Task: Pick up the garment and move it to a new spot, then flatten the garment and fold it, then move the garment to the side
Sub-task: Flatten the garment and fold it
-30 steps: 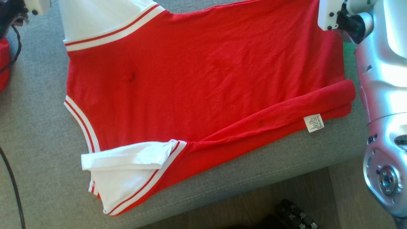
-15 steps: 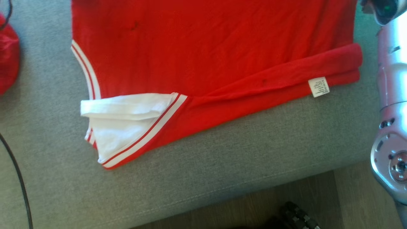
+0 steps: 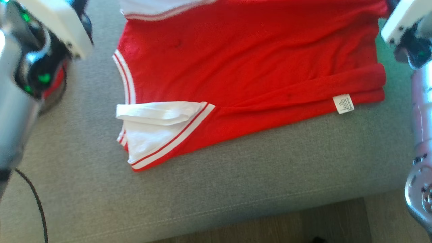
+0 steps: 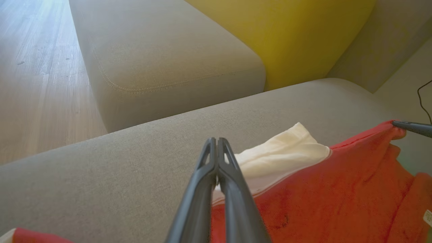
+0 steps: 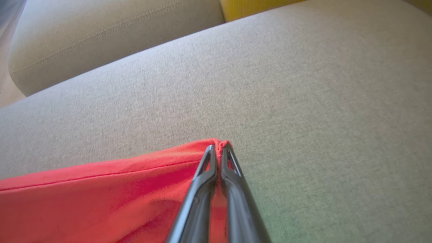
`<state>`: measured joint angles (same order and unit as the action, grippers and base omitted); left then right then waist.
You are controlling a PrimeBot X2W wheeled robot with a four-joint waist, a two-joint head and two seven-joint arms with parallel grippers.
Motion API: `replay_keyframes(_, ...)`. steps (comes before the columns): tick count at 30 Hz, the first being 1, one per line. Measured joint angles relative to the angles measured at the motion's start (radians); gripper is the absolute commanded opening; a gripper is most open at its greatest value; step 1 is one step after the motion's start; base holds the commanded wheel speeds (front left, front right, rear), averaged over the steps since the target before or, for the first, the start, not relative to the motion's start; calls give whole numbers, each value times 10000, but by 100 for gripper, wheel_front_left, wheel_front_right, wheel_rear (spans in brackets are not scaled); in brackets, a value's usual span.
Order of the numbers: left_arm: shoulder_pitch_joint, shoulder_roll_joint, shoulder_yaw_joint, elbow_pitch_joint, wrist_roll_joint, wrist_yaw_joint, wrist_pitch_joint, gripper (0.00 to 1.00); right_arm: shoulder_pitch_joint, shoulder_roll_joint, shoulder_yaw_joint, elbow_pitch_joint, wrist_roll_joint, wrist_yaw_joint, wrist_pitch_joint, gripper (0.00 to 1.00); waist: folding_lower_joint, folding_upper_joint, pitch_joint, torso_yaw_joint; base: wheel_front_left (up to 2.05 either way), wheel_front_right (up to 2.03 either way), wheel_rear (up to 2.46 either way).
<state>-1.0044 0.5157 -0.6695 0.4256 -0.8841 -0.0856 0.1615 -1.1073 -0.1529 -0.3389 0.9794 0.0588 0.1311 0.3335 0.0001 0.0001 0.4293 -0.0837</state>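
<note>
On the grey sofa seat (image 3: 236, 189) the garment (image 3: 253, 67) lies spread out, a red top with white sleeves and red-and-white striped trim. Its near edge runs just back from the seat's front seam, and its far edge runs off the top of the head view. The near sleeve (image 3: 158, 125) sits at the left end of that edge, with a white flap doubled over on top of it. Towards the right end the red cloth is rolled into a long fold, and a small white label (image 3: 343, 103) sticks out below it onto the grey fabric.

The right hand (image 5: 218, 148) has its two dark fingers pressed together on a far corner of the garment, with a pinch of red cloth bunched at the tips. The left hand (image 4: 217, 143) is also pressed together. Its tips lie over the edge of the far white sleeve (image 4: 283, 152), but I cannot tell whether any cloth is caught between them.

The left arm (image 3: 20, 84) and right arm (image 3: 422, 118) frame the head view. A black cable (image 3: 37, 206) crosses the seat's left side. Wooden floor (image 3: 303, 222) shows in front of the sofa. A second grey seat (image 4: 162, 54) and a yellow cushion (image 4: 297, 37) lie beyond.
</note>
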Motion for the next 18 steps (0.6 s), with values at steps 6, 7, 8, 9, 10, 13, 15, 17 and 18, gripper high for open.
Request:
replay_keyframes(6, 1715, 857, 104, -2215, -397, 859, 226, 0, 687, -234, 479, -504, 577, 0, 458, 0, -1, 0, -425, 329, 0, 0, 0)
replay_keyframes(7, 2034, 999, 146, -2623, -476, 1049, 226, 0, 822, -268, 602, -640, 656, 0, 527, 0, -1, 0, -485, 361, 0, 0, 0)
replay_keyframes(8, 2367, 1116, 198, -3037, -583, 1235, 228, 0, 968, -309, 725, -759, 723, 0, 637, 0, -1, 0, -537, 388, 0, 0, 0)
replay_keyframes(9, 2730, 1223, 242, -3473, -671, 1417, 230, 0, 1141, -360, 859, -874, 802, 0, 746, 0, -1, 0, -587, 413, 0, 0, 0)
replay_keyframes(10, 3102, 1313, 274, -3898, -759, 1620, 230, 0, 1328, -403, 953, -999, 876, 0, 830, 0, -1, 0, -628, 434, 0, 0, 0)
replay_keyframes(13, 4253, 1522, 301, -5039, -957, 2186, 215, 0, 1926, -548, 1175, -1373, 1093, 0, 1080, 0, -1, 0, -690, 500, 0, 0, 0)
replay_keyframes(15, 4945, 1616, 265, -5601, -1045, 2481, 203, 0, 2288, -679, 1275, -1649, 1231, 0, 1262, 0, -1, 0, -693, 547, 0, 0, 0)
replay_keyframes(17, 5472, 1699, 228, -5996, -1049, 2721, 117, 0, 2604, -771, 1304, -1944, 1356, 0, 1384, 0, -1, 0, -680, 584, 0, 0, 0)
replay_keyframes(18, 5681, 1724, 222, -6157, -1057, 2857, 94, 0, 2741, -796, 1317, -2079, 1415, 0, 1467, 0, -1, 0, -666, 598, 0, 0, 0)
